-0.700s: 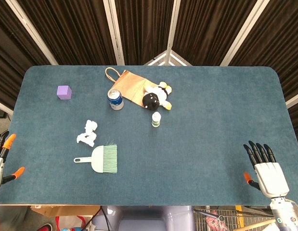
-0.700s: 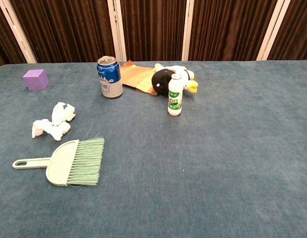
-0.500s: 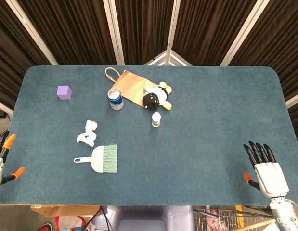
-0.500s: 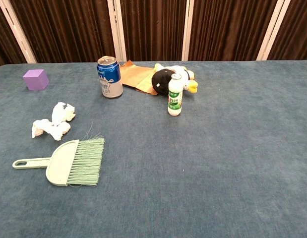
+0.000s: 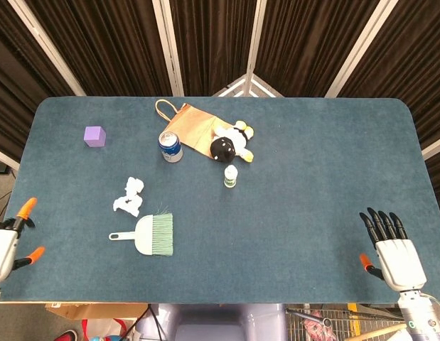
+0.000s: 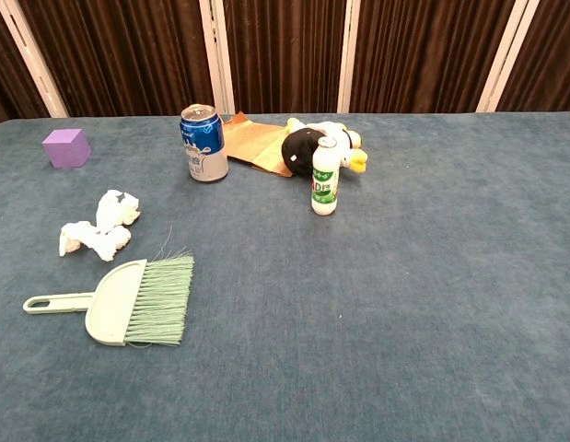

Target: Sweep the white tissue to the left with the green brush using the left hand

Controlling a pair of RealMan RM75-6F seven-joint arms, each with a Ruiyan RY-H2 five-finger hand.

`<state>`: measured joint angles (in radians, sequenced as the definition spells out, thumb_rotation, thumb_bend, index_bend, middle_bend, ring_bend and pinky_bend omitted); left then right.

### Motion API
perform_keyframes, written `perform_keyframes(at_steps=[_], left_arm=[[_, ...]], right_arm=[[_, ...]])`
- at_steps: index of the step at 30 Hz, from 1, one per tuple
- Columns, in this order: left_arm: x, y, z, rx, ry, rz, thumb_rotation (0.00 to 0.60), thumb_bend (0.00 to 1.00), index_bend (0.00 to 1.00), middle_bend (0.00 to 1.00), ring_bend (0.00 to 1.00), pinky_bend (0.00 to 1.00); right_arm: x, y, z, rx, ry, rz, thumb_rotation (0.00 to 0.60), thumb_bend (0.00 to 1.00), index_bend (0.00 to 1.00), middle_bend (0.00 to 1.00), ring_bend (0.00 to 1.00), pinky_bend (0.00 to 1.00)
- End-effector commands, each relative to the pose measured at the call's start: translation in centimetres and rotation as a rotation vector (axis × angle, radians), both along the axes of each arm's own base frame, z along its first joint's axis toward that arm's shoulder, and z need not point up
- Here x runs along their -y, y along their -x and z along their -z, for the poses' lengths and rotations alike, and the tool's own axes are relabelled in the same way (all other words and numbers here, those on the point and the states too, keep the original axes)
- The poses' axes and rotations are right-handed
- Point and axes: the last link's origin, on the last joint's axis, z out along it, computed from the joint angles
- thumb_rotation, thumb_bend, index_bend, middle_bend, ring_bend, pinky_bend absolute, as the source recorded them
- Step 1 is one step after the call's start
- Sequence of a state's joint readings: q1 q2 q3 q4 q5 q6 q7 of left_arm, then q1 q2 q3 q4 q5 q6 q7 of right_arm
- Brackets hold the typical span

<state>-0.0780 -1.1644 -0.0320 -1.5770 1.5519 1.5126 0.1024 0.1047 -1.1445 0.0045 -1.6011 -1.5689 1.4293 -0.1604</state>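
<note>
The crumpled white tissue (image 5: 129,197) (image 6: 98,225) lies on the blue table, left of centre. Just in front of it rests the green brush (image 5: 150,235) (image 6: 131,301), handle pointing left and bristles to the right. My left hand (image 5: 8,245) hovers at the table's front left corner, well left of the brush handle, with fingers apart and nothing in it. Over the front right corner my right hand (image 5: 391,245) stays with fingers spread, empty. Neither hand shows in the chest view.
A purple cube (image 5: 94,136) sits at the far left. A blue can (image 5: 170,146), a brown paper bag (image 5: 193,128), a plush toy (image 5: 230,143) and a small white bottle (image 5: 230,175) cluster behind the tissue near the middle.
My left hand has shifted a little to the right, in from the left edge. The tissue, the brush and my right hand have not moved.
</note>
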Motion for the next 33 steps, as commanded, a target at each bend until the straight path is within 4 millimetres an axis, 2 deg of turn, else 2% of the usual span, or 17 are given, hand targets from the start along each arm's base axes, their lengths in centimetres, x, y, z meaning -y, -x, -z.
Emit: perform_keyframes(at_steps=[1,3,7,16,27,33], left_arm=[[-0.8,-1.5,1.7,0.007,0.086,-0.008,0.6,0.16,0.35,0.98,0.95,0.97],[-1.4,-2.3,2.7,0.008,0.125,-0.023,0.6,0.22,0.41,1.0,0.99,1.0],[-2.8,-4.3,5.4,-0.007,0.213,-0.072,0.6,0.3,0.45,1.0,1.0,1.0],[-5.3,-6.7,10.5,-0.026,0.314,-0.183,0.6,0.34,0.46,1.0,1.0,1.0],[-7.2,-8.8,14.3,-0.028,0.344,-0.238,0.6,0.37,0.46,1.0,1.0,1.0],[-7.8,-9.3,15.8,-0.042,0.35,-0.255,0.6,0.39,0.46,1.0,1.0,1.0]], right_arm=[[0.0,0.0,0.0,0.0,-0.003,-0.001,0.6,0.32,0.0,0.0,0.0,0.0],[-0.1,0.0,0.1,0.0,-0.007,-0.002,0.6,0.32,0.0,0.0,0.0,0.0],[-0.1,0.0,0.1,0.0,-0.01,-0.002,0.6,0.32,0.0,0.0,0.0,0.0],[-0.1,0.0,0.0,0.009,-0.012,0.001,0.6,0.32,0.0,0.0,0.0,0.0],[-0.1,-0.1,0.0,0.017,-0.012,-0.003,0.6,0.32,0.0,0.0,0.0,0.0],[0.0,-0.1,0.0,0.022,-0.012,-0.001,0.6,0.32,0.0,0.0,0.0,0.0]])
